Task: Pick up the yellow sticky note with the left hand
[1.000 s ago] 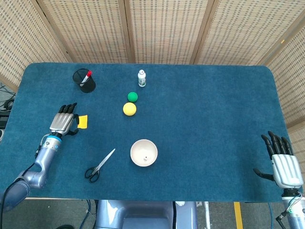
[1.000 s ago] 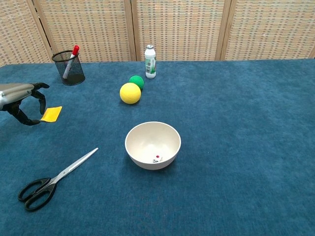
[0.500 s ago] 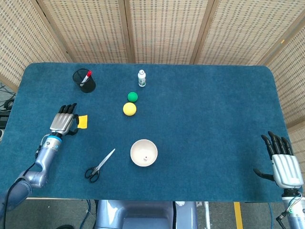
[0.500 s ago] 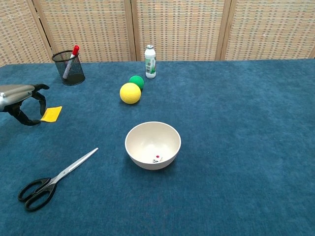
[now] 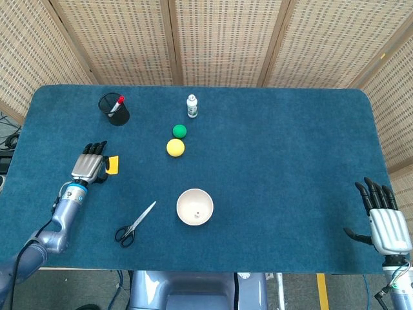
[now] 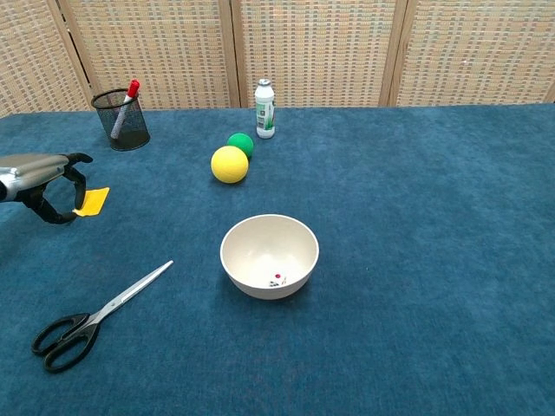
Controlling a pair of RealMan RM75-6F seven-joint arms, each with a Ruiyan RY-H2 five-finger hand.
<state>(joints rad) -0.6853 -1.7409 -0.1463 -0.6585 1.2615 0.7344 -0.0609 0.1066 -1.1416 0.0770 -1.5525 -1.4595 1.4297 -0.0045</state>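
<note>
The yellow sticky note [image 5: 113, 165] [image 6: 94, 201] lies flat on the blue table cloth at the left. My left hand [image 5: 89, 166] [image 6: 40, 173] is right against its left edge, palm down. Most of its fingers [image 6: 77, 179] point forward and the thumb is beside that edge, close to the cloth. The fingers and thumb are still apart, and the note does not look lifted. My right hand [image 5: 386, 222] is held above the table's front right corner with its fingers spread and nothing in it; only the head view shows it.
A black mesh pen cup [image 5: 113, 108] [image 6: 121, 120] with a red pen stands behind the note. Scissors [image 5: 134, 225] [image 6: 95, 316] lie in front of it. A white bowl [image 5: 195, 206] [image 6: 269, 256], yellow ball [image 5: 175, 148], green ball [image 5: 179, 131] and small bottle [image 5: 191, 106] occupy the middle.
My left hand has come down a little and is still at the note's left edge. The note and my right hand have not moved.
</note>
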